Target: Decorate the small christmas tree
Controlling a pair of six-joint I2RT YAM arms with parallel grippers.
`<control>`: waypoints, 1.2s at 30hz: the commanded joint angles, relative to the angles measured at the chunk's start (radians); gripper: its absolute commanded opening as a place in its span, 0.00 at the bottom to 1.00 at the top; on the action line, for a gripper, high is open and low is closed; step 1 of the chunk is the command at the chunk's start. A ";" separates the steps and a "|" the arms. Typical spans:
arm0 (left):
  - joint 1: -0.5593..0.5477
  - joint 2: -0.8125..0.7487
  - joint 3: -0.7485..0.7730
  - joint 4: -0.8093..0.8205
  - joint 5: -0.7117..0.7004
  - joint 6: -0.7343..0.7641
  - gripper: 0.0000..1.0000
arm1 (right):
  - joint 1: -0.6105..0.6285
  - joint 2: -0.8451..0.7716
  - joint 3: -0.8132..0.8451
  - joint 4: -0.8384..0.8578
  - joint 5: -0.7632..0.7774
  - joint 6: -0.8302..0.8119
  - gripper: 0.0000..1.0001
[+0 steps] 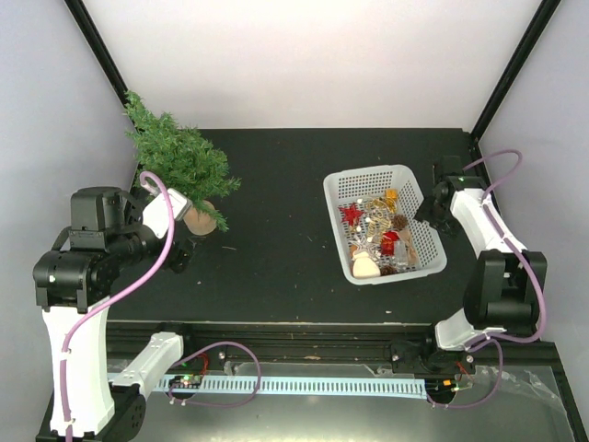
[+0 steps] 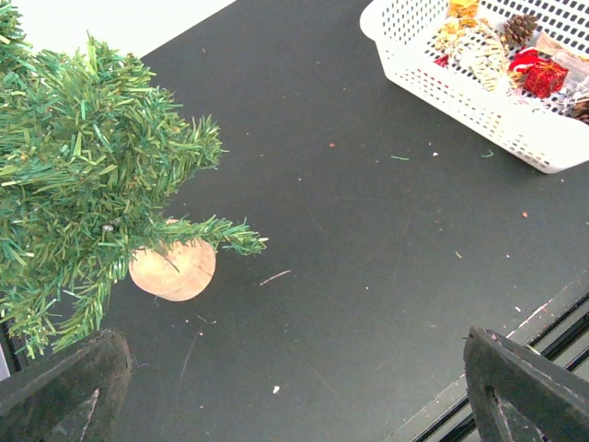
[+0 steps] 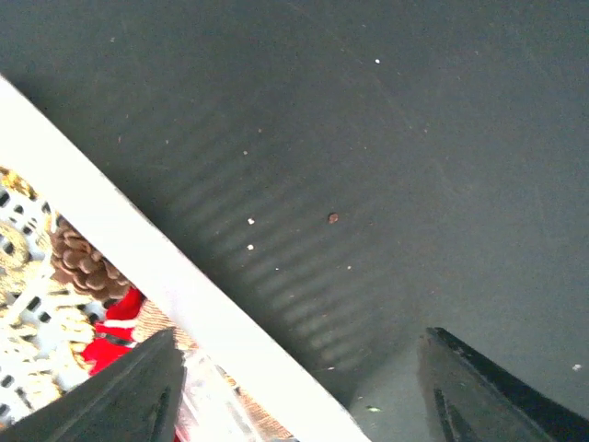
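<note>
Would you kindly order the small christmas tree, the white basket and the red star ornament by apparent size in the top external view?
1. The white basket and the small christmas tree: roughly alike, so I leave them tied.
2. The red star ornament: by far the smallest.

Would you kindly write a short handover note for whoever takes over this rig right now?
Left hand: open, empty, near the base of the small christmas tree.
Right hand: open, empty, at the right rim of the white basket.
Tree: far left of the table.
Ornaments: in the basket, mid-right.
Done: no ornament shows on the tree.
Left: pick ornaments and hang them on the tree.
</note>
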 commanded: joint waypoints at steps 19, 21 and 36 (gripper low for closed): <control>-0.005 -0.010 0.049 0.118 -0.088 -0.042 0.99 | 0.019 -0.253 0.137 -0.008 -0.214 -0.011 1.00; -0.003 -0.006 0.072 0.179 -0.158 -0.064 0.99 | 0.060 -0.283 0.154 -0.011 -0.217 -0.025 1.00; 0.053 0.141 0.082 0.714 -0.397 -0.218 0.99 | 0.662 -0.395 0.188 -0.012 -0.300 -0.015 0.96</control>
